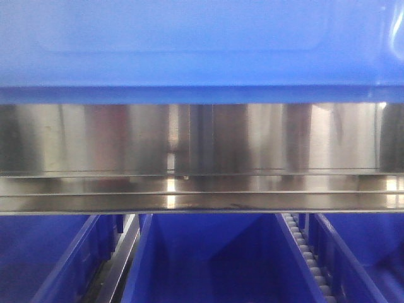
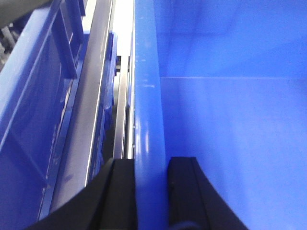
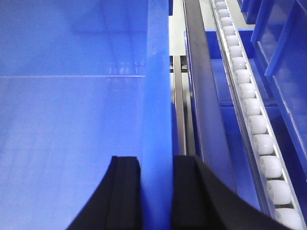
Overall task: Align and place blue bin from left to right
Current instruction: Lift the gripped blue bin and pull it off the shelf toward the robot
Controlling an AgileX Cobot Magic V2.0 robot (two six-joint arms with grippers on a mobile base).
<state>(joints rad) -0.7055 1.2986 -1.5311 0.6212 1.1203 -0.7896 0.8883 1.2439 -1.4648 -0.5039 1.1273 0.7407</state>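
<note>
**Front view.** The blue bin (image 1: 189,38) fills the upper part of the frame. Its smooth side wall faces the camera and its lower edge runs level just above a polished steel beam (image 1: 202,145) of the rack. Whether the bin rests on the rack or hangs clear of it cannot be told. Beneath the beam, three lower bins (image 1: 208,265) stand side by side with their open tops up. A roller track (image 1: 306,252) of pale rollers separates the middle bin from the right one. A grey metal rail (image 1: 120,252) separates the middle bin from the left one.

**Left wrist view.** The left gripper (image 2: 151,163) is clamped on the left rim of the blue bin. One black jaw stands outside the wall and one inside, both pressed against the thick rim. The bin's bare interior lies to the right of the rim. To the left, a grey metal strip (image 2: 93,96) runs alongside. Beyond it, a neighbouring bin (image 2: 33,105) shows its ribbed wall.

**Right wrist view.** The right gripper (image 3: 156,160) grasps the opposite wall of the blue bin in the same way, with one black jaw inside, one outside, and the wall tight between them. The bin's interior lies to the left. To the right, below the held wall, a dark bar (image 3: 201,96) runs alongside. Then comes the roller track, and beyond it further blue bins (image 3: 283,62).
</note>
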